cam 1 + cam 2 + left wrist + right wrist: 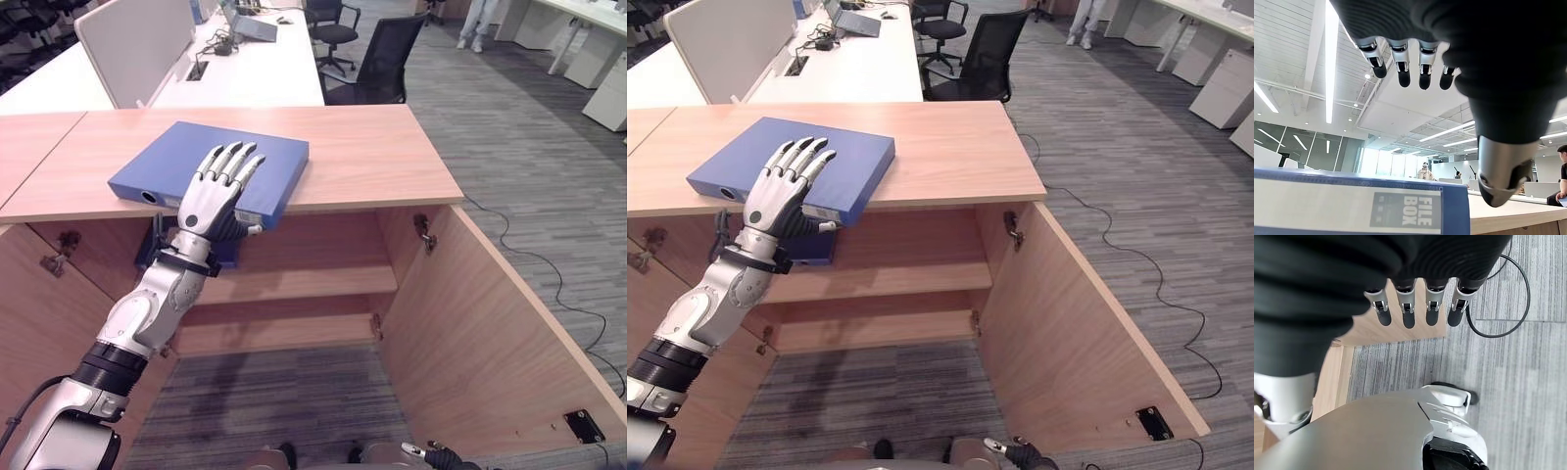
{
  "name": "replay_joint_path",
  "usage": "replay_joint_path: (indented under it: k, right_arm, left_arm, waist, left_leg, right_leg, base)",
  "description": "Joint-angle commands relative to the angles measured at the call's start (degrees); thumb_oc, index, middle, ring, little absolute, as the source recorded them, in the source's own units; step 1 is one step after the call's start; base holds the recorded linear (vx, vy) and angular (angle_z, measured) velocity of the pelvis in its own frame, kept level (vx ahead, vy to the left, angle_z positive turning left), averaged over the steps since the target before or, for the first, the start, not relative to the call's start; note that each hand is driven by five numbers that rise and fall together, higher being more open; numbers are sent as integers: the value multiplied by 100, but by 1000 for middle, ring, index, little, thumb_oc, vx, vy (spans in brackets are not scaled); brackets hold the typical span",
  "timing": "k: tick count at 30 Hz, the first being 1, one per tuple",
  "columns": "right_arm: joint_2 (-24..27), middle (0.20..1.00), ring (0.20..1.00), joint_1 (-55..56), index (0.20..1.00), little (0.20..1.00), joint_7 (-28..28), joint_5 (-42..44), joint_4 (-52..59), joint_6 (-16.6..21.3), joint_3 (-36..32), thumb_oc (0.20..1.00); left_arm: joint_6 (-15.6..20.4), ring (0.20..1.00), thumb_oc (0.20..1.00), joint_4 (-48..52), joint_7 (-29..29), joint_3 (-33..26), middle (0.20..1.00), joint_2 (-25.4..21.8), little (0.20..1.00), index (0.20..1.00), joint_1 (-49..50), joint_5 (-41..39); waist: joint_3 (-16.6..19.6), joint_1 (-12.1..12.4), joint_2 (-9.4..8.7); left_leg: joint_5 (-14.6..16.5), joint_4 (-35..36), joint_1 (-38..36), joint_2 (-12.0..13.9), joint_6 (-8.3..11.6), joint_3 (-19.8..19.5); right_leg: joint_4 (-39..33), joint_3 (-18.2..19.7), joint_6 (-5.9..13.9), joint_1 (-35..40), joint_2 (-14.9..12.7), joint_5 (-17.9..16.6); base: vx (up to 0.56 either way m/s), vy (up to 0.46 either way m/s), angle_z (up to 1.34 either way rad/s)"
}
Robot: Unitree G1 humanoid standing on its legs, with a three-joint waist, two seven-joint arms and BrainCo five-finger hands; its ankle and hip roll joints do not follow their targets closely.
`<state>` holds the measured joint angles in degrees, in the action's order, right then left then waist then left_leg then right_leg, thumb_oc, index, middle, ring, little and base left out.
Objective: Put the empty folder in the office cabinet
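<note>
Left hand: the left hand hovers over the near corner of the folder, fingers straight and spread, thumb hanging down past the front edge; it has hold of nothing, and whether the fingertips touch the cover I cannot tell.
Right hand: the right hand hangs low by the robot's side, fingers relaxed and straight, holding nothing.
Folder: a blue file box lying flat on the top surface of the cabinet, its near corner jutting over the front edge.
Cabinet: the office cabinet stands open beneath, its right door swung wide; a shelf runs across inside, with another blue item at its left end, behind the wrist.
Step in hand: judged to be the grasp, with the folder not yet gripped.
Doing it well: lower the fingers onto the cover and bring the thumb up under the overhanging corner, so the pinch closes on the folder alone and not on the surface edge.
Care: grip far enough in that the box does not pivot when it slides off.
After: the folder probably needs tilting to pass under the top board and onto the free part of the shelf.
</note>
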<state>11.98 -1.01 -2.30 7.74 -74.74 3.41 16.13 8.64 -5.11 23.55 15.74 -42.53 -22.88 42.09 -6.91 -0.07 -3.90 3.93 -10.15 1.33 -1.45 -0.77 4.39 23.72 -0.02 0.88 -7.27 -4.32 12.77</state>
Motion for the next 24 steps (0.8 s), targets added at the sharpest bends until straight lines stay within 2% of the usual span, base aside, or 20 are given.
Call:
replay_joint_path:
  k: [1,24]
  right_arm:
    - [28,1000,1000,-13,1000,1000,0,-145,-132,-22,229,1000]
    - [71,1000,1000,-148,1000,1000,-63,-108,-112,-5,270,1000]
  left_arm:
    - [-107,1000,1000,-82,214,-39,1000,62,1000,1000,-599,173]
    - [-286,1000,1000,-713,171,357,1000,106,1000,1000,-859,196]
  waist:
    - [53,-59,-58]
    - [45,-135,-77]
  left_leg:
    - [678,-618,440,-78,-377,-56]
    - [703,-693,624,-38,-428,72]
  right_leg:
    - [-135,-196,241,300,-187,-108]
    - [-138,9,248,53,-148,-179]
  base:
    - [0,0,0]
    - [2,4,-3]
